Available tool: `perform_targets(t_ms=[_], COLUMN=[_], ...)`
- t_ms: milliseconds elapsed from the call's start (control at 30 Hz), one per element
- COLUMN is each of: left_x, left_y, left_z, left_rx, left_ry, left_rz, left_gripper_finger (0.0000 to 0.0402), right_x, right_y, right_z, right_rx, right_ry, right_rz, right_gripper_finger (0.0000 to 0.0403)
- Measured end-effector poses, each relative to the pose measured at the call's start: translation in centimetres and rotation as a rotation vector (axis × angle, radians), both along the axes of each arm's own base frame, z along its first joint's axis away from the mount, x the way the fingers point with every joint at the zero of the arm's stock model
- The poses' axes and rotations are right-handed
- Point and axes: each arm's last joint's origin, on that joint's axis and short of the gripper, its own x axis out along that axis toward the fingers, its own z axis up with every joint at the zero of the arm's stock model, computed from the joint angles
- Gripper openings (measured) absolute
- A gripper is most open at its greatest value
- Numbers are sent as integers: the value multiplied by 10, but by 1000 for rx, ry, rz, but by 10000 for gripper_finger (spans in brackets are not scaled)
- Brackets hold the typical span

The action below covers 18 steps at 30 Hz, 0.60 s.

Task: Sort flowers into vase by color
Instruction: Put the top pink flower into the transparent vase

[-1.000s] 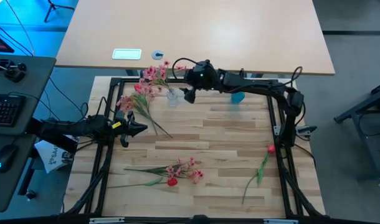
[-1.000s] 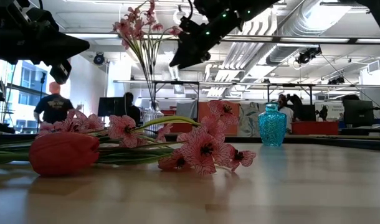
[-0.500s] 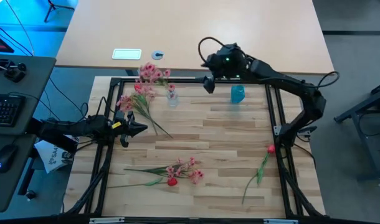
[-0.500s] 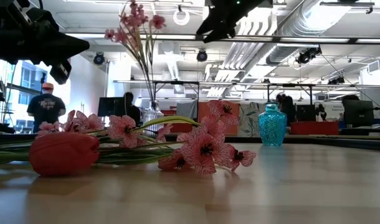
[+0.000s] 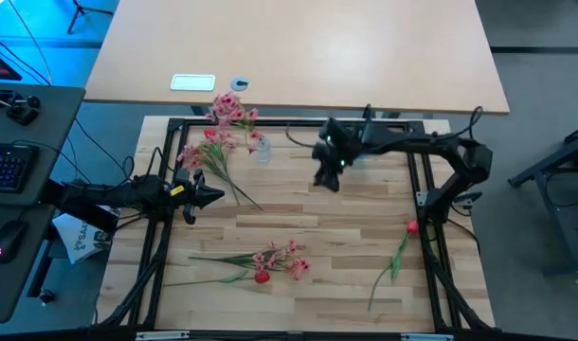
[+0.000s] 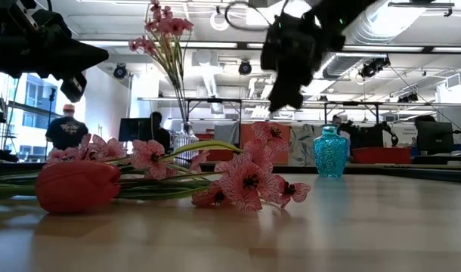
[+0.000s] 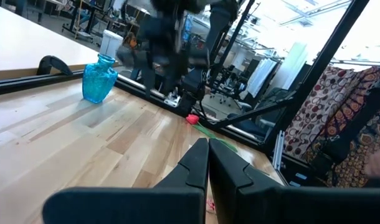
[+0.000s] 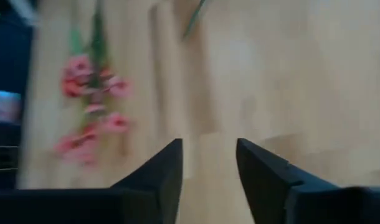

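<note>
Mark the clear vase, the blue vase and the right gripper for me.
clear vase (image 5: 261, 150), high view, on its glass body.
blue vase (image 6: 330, 153), low view, on its belly.
right gripper (image 8: 209, 163), right wrist view, midway between its open fingertips.

Overhead, table-level, 2 wrist views.

A pale wooden table (image 5: 298, 47) stands beyond the slatted worktop (image 5: 298, 204). To the left, a grey desk (image 5: 43, 104) holds a keyboard (image 5: 7, 166) and mouse (image 5: 7, 237). The floor (image 5: 545, 85) is grey. Behind is an open workshop with exposed ceiling ducts (image 6: 389, 23), strip lights, and a bright window (image 6: 7, 113) at left.
</note>
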Motion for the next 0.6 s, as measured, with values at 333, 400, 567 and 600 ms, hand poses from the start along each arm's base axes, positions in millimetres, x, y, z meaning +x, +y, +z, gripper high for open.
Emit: perform_targets(t_ms=[333,400,567,600], left_x=[0,0,0,0], left_y=[0,0,0,0], left_z=[0,0,0,0], left_rx=[0,0,0,0], left_ry=[0,0,0,0], left_rz=[0,0,0,0], left_gripper_finger=[0,0,0,0], right_x=[7,11,25,30], right_y=[94,104,110,109], right_z=[-53,-52,-45,-45], right_rx=[26,-101,-361,-353], right_ry=[-152,-213,-359,-378], right_rz=[168,139,-30,-25], right_gripper_finger=[126,131,157,164])
